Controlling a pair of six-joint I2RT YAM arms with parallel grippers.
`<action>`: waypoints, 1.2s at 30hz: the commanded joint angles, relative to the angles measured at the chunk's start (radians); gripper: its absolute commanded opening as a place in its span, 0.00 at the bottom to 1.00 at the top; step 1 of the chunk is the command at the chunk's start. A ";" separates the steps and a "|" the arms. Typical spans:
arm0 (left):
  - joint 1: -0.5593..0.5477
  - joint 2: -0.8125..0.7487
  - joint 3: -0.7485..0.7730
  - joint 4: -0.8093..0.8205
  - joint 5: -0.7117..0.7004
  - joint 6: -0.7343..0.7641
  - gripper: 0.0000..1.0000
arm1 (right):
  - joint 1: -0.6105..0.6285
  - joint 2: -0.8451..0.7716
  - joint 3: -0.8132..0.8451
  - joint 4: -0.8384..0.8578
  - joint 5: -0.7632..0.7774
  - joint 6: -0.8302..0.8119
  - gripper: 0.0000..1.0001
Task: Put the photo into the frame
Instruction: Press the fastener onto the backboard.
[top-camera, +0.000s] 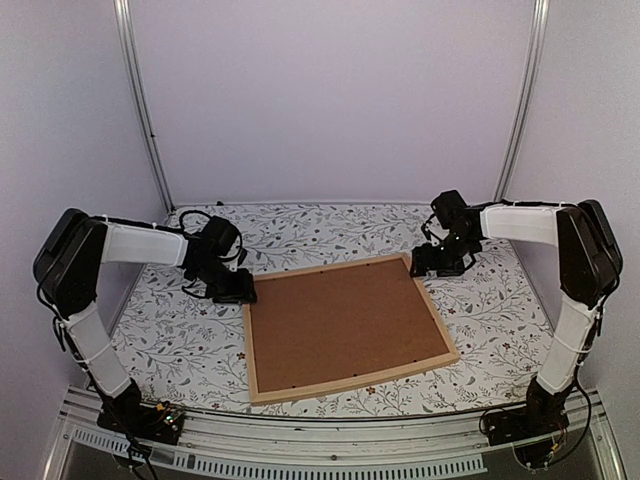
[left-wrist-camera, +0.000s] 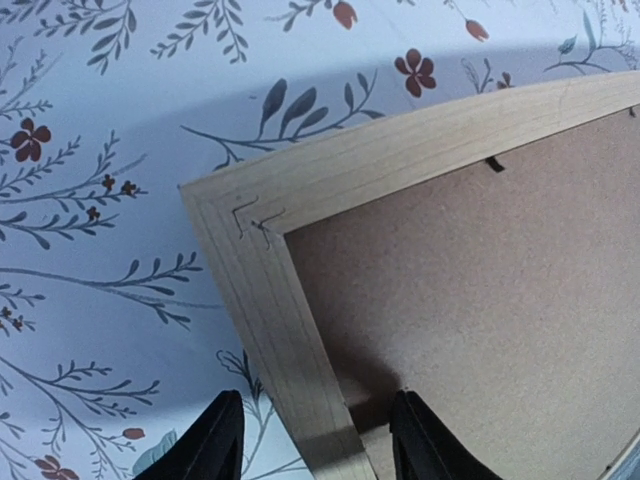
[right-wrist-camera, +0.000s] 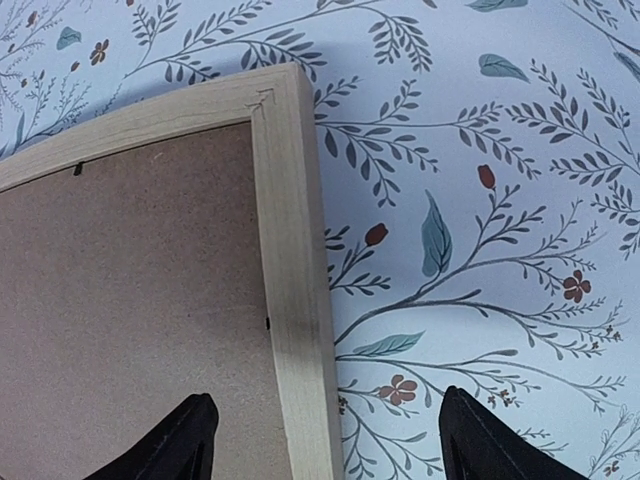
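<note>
**A:** Since both arms are out at the far end, where's the frame (top-camera: 350, 386)?

**B:** Flat on the floral cloth (top-camera: 180, 340), approx. mid-table. It's skewed, w/ the right end farther from the arm bases. Back side up: the brown backing board (top-camera: 345, 325) fills it, and small dark clips show at the inner edge. Corner staples are visible in both wrist views.

**A:** Left gripper (left-wrist-camera: 310, 445)?

**B:** At the far-left corner, pointing down. Fingers are apart and straddle the left bar, one over the cloth outside, the other over the board inside. A gap shows btwn the outer finger and the wood, so it isn't clamped.

**A:** And the right gripper (right-wrist-camera: 325, 445)?

**B:** Near the far-right corner, jaws spread wide. The right bar runs btwn them, closer to the inner finger, which is over the board. The outer finger is well out over the cloth. Neither touches the wood.

**A:** Frame lifted anywhere?

**B:** Can't tell for sure, but the overhead view shows it lying flat.
</note>
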 joint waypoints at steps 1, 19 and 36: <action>0.012 0.022 0.036 0.032 -0.004 0.006 0.51 | 0.002 -0.026 0.024 -0.050 0.092 -0.007 0.78; 0.012 0.052 0.056 0.036 -0.020 0.026 0.27 | 0.000 0.059 0.128 -0.092 0.167 -0.026 0.72; 0.015 0.093 0.093 0.026 -0.003 0.031 0.16 | 0.001 0.105 0.189 -0.147 0.278 -0.023 0.65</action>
